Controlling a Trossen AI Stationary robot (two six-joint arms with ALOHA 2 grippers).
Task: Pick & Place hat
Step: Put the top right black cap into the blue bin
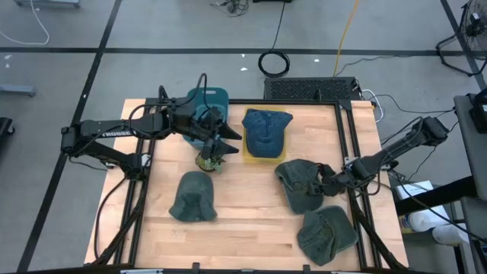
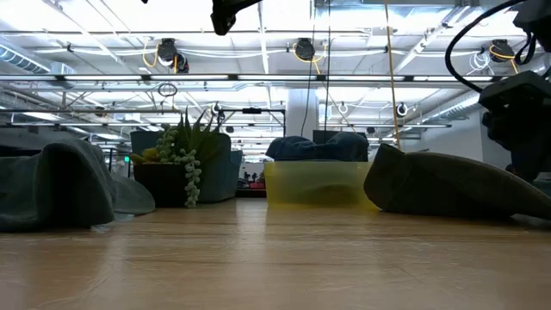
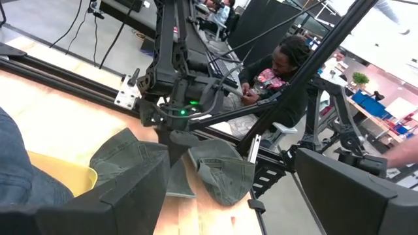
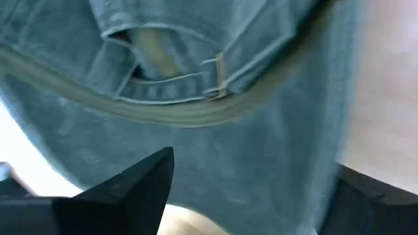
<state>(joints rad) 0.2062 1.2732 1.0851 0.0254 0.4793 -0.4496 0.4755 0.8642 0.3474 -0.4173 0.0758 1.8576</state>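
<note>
An olive-green hat (image 1: 299, 185) lies on the table right of centre; its back strap and buckle (image 4: 219, 75) fill the right wrist view. My right gripper (image 1: 326, 176) is open at that hat's right edge, one finger on each side of its back (image 4: 255, 163). My left gripper (image 1: 228, 141) is open and held above the table by a small potted plant (image 1: 208, 159). A blue hat (image 1: 266, 131) rests on top of a yellow box (image 2: 318, 182). My right gripper comes at the olive hat's back, by the strap, low and from the table's right. Its open fingers (image 4: 130, 186) straddle the cloth. Whether they touch it cannot be told. The hat lies flat on the table.
A grey-green hat (image 1: 192, 196) lies near the front left and another olive one (image 1: 327, 234) at the front right. A teal container (image 1: 207, 101) stands at the far edge behind the plant. Black rails (image 1: 352, 133) border the table. A person (image 3: 277, 68) sits beyond it.
</note>
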